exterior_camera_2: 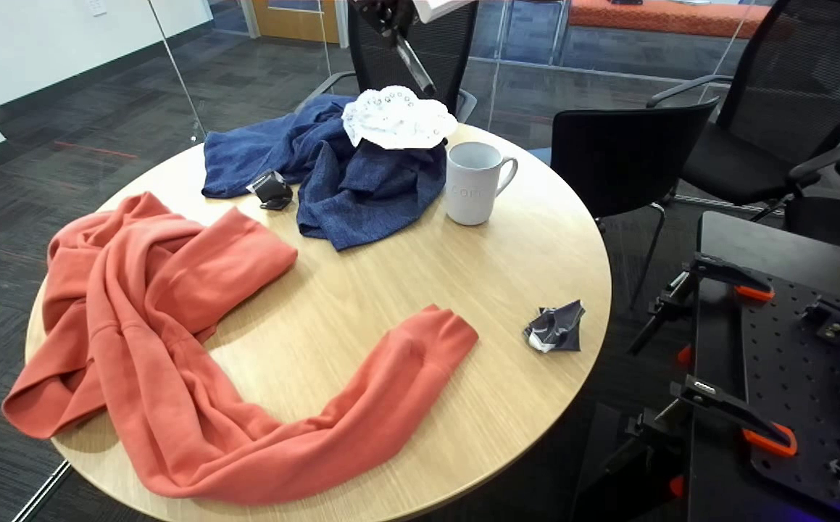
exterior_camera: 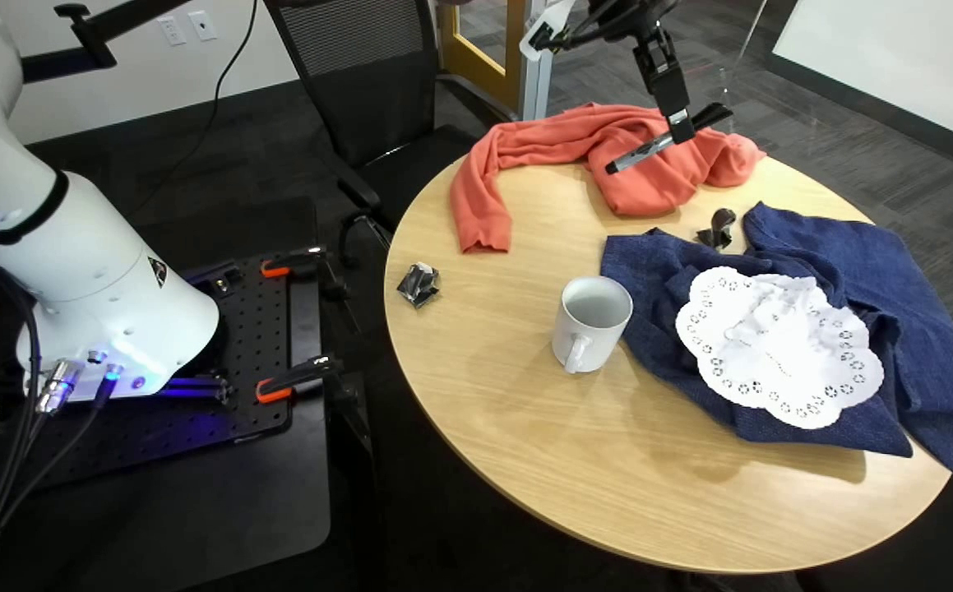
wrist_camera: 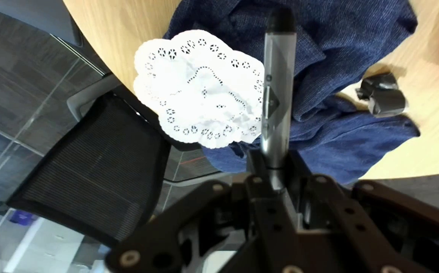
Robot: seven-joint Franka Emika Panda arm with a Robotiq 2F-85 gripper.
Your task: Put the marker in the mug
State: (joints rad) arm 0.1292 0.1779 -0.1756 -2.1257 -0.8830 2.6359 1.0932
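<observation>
My gripper (exterior_camera: 680,125) is shut on the marker (exterior_camera: 640,154) and holds it in the air, tilted, at the far side of the table. In the wrist view the marker (wrist_camera: 278,91) is a slim grey stick with a black end, pinched between the fingertips (wrist_camera: 276,168). The marker (exterior_camera_2: 416,67) also shows high above the table in an exterior view, with the gripper (exterior_camera_2: 394,29) partly cut off by the frame's top edge. The white mug (exterior_camera: 595,329) stands upright on the table, apart from the marker. It shows in both exterior views (exterior_camera_2: 469,188) and is out of the wrist view.
A dark blue cloth (exterior_camera: 912,329) lies beside the mug, with a white doily (exterior_camera: 780,349) on it. A red garment (exterior_camera_2: 151,319) covers part of the table. A small dark clip-like object (exterior_camera_2: 271,190) and a crumpled black wrapper (exterior_camera: 419,284) also lie there.
</observation>
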